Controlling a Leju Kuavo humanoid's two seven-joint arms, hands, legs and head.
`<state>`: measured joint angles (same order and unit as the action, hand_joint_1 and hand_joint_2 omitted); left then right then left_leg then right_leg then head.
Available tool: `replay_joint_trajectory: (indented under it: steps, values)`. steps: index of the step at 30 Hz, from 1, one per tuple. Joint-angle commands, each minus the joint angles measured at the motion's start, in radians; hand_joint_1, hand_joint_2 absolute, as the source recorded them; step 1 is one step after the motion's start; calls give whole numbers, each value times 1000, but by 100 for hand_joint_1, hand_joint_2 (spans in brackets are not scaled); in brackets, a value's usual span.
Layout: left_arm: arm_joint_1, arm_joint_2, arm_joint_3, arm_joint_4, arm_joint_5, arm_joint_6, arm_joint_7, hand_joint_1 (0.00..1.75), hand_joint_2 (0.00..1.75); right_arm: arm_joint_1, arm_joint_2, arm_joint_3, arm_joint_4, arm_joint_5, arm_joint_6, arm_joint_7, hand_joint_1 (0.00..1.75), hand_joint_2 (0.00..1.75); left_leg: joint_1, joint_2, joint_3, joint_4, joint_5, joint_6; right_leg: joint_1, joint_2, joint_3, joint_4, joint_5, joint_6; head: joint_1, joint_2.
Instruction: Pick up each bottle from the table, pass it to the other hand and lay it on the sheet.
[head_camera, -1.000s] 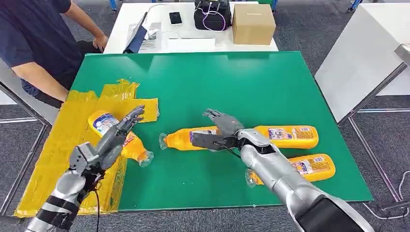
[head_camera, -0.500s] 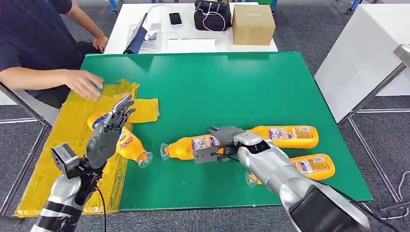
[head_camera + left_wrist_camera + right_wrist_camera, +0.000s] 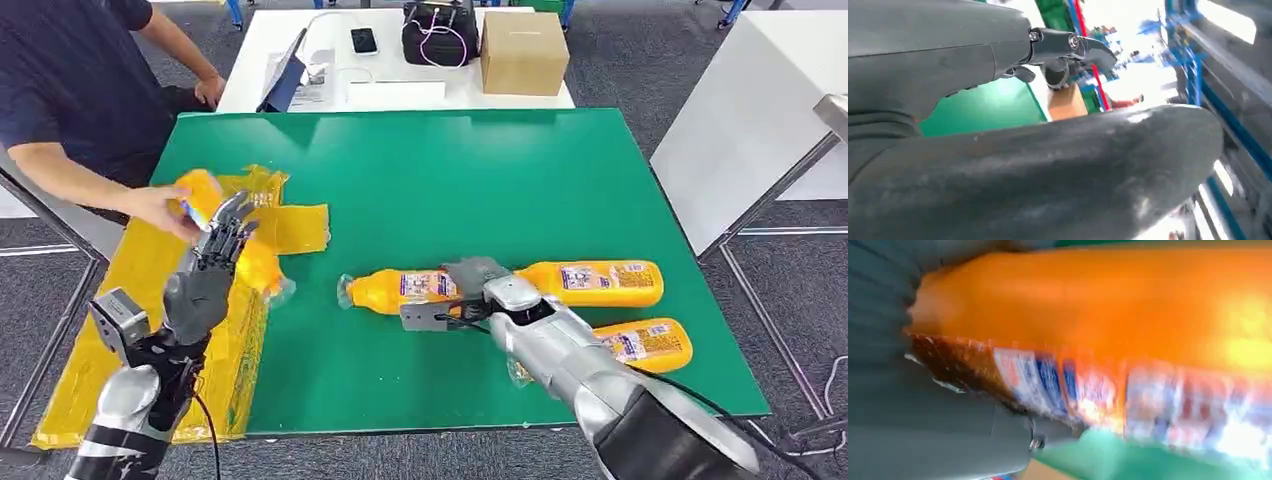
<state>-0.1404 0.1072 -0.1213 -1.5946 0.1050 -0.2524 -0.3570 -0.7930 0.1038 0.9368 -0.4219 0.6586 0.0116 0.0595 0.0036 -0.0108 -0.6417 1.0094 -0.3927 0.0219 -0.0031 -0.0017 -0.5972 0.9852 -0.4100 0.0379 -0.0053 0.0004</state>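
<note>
Since the earlier frame, one bottle (image 3: pixel 215 232) is lifted off the yellow sheet (image 3: pixel 140 300) at the counter's left edge by a person's hand (image 3: pixel 160 207). Left hand (image 3: pixel 205 280) is raised there, fingers spread, nothing held. Right hand (image 3: pixel 470 293) is wrapped over the mid-counter bottle (image 3: pixel 400 290), apparently gripped. Two more bottles (image 3: pixel 600 283) lie toward the right edge. Lift and hand-over are judged next.

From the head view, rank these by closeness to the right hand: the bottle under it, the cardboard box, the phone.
Measured from the right hand:
1. Orange bottle, directly at the hand on the green table.
2. Cardboard box, far white table, right side.
3. Phone, same table, further left.
</note>
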Motion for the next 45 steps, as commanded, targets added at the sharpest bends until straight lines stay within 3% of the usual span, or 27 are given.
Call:
replay_joint_trajectory:
  steps: [1, 4, 7, 8, 9, 11, 19, 26, 38, 39, 42, 45]
  values:
    - [85, -127, 62, -65, 143, 169, 124, 0, 175, 371, -33, -557, -652, -439, -263, -263, 175, 175, 1, 1, 4, -1, -3, -1, 1, 0, 6, -3, -3, 0, 1, 0]
    - [98, -117, 22, -61, 189, 184, 124, 0, 175, 466, -54, -518, -911, -475, -249, -284, 175, 175, 1, -2, 1, 0, -4, -1, 1, -3, 3, -2, -3, 0, 0, 0]
    - [92, -107, -14, -49, 224, 173, 127, 0, 175, 481, -74, -442, -988, -492, -212, -276, 175, 175, 0, -7, 0, 1, -5, -2, 0, -6, 2, 0, -6, 0, 0, 0]
    - [91, -109, -21, -48, 228, 172, 127, 0, 175, 483, -72, -430, -991, -492, -211, -276, 175, 175, 0, -6, -3, 0, -4, -2, 1, -5, -1, 0, -4, 0, 0, 0]
    - [91, -109, -21, -48, 228, 172, 127, 0, 175, 483, -72, -430, -991, -492, -211, -276, 175, 175, 1, -6, 3, 2, -8, -2, 1, -6, 5, 0, -8, -1, 0, 0]
    - [90, -109, -22, -48, 228, 172, 127, 0, 175, 485, -75, -430, -987, -491, -212, -278, 175, 175, 0, -4, -5, 0, -4, -2, 0, -4, -4, -1, -3, -1, 0, 0]
    - [87, -104, -49, -50, 240, 169, 132, 0, 175, 478, -85, -387, -976, -502, -183, -298, 175, 175, 1, -3, -2, 0, -5, -2, 1, -3, -1, -1, -4, -1, 0, 0]
    - [102, -69, -138, -83, 177, 101, 65, 0, 175, 421, -117, -257, -906, -603, 59, -247, 175, 175, 1, -1, -1, 0, -6, -3, 1, -1, 0, -1, -4, -1, 0, 0]
    - [124, -40, -160, -136, 204, 16, 19, 0, 175, 382, -178, -112, -976, -715, 246, -235, 175, 175, 0, -2, -5, 0, -4, -2, 0, -1, -4, -1, -3, -1, 0, 0]
    - [124, -38, -163, -138, 207, 8, 17, 0, 175, 378, -181, -105, -978, -718, 248, -235, 175, 175, 1, 0, 2, 1, -8, -3, 1, 0, 3, -1, -5, -1, 0, 0]
    - [122, -26, -186, -137, 208, -21, 13, 0, 175, 371, -187, -92, -983, -731, 257, -237, 175, 175, 0, -2, -5, 0, -4, -2, 0, -2, -4, -1, -3, -1, 0, 0]
    - [110, -13, -205, -113, 239, -65, 26, 0, 175, 357, -196, -76, -977, -739, 275, -237, 175, 175, 0, -2, -1, 0, -5, -3, 0, -2, -1, -1, -4, -1, 0, 0]
